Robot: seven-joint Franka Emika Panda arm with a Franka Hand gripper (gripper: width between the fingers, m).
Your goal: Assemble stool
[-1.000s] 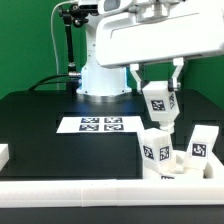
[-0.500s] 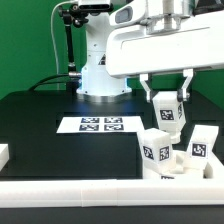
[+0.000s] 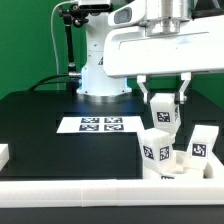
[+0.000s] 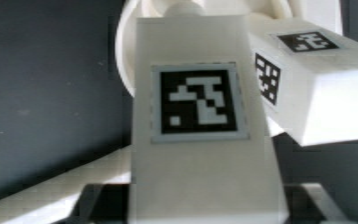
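My gripper (image 3: 165, 108) is shut on a white block leg (image 3: 165, 117) of the stool and holds it upright in the air, tag facing the camera. It hangs just above the white seat (image 3: 178, 163) at the exterior view's right. Two other tagged legs stand there: one (image 3: 155, 151) right below the held leg, one (image 3: 200, 146) further right. In the wrist view the held leg (image 4: 201, 110) fills the middle between my dark fingers (image 4: 108, 196). A second leg (image 4: 311, 85) lies beside it. The seat is mostly hidden behind them.
The marker board (image 3: 100, 125) lies flat on the black table in the middle. A long white rim bar (image 3: 100, 190) runs along the front edge, and a short white piece (image 3: 4, 154) sits at the exterior view's left. The robot base (image 3: 100, 75) stands at the back.
The gripper has carried the leg toward the exterior view's right and then down a little, closer to the legs on the seat.
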